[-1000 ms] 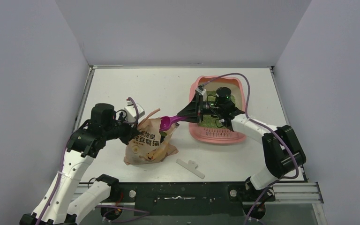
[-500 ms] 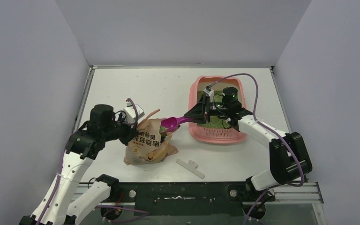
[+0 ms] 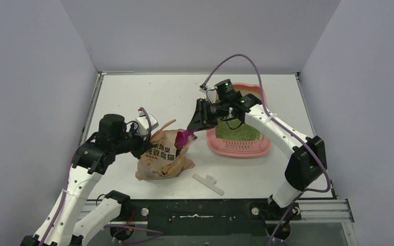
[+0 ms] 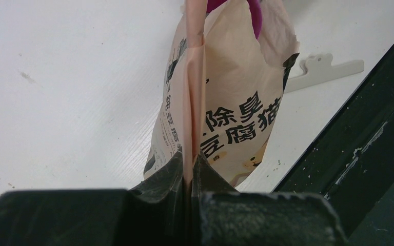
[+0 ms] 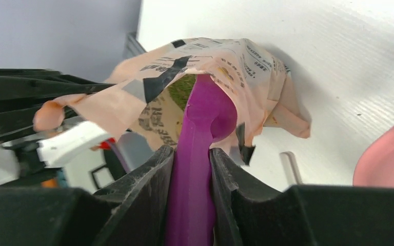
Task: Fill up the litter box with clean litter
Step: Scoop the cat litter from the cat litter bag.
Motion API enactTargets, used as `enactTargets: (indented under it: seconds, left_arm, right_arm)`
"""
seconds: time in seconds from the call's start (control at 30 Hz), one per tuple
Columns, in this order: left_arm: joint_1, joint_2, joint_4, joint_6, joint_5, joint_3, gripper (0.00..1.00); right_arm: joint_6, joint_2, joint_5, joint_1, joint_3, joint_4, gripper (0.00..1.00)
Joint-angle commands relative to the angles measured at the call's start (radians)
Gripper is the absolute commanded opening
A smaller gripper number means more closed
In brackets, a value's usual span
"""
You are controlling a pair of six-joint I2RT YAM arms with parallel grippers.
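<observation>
Pinching limp bag (image 4: 231, 102) edge with left gripper (image 4: 189, 165), clamping stiff scoop (image 5: 208, 113) handle with right gripper (image 5: 191, 159). Loose light litter (image 5: 180, 91), probably spilling easily; lift level.

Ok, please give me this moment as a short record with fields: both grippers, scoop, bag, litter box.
left gripper: shut on the bag's upper edge
right gripper: shut on the scoop's handle
scoop: magenta, bowl at the bag's open mouth
bag: upright, mouth open
litter box: pink, holds green litter
</observation>
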Motion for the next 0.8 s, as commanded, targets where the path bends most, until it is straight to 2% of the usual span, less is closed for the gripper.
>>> enactTargets:
  seconds: [0.0,0.1,0.27,0.43,0.63,0.77]
  left_arm:
    - [-0.015,-0.014,0.110,-0.027,0.048,0.021,0.00]
    - [-0.018,-0.015,0.112,-0.029,0.046,0.018,0.00]
    - [-0.026,-0.017,0.115,-0.033,0.039,0.013,0.00]
    - [-0.027,-0.016,0.118,-0.032,0.036,0.013,0.00]
    - [-0.032,-0.007,0.125,-0.035,0.042,0.017,0.00]
    - [-0.037,-0.004,0.127,-0.036,0.042,0.020,0.00]
  right_arm:
    - [-0.188,0.112,0.288,0.141,0.178,-0.272,0.00]
    - [-0.219,0.206,0.460,0.236,0.261,-0.348,0.00]
    - [-0.205,0.305,0.469,0.311,0.285,-0.346,0.00]
    - [-0.150,0.250,0.327,0.282,0.222,-0.224,0.00]
    - [0.000,0.153,0.048,0.187,0.073,0.068,0.00]
    - [0.099,0.114,-0.064,0.148,0.014,0.215,0.00]
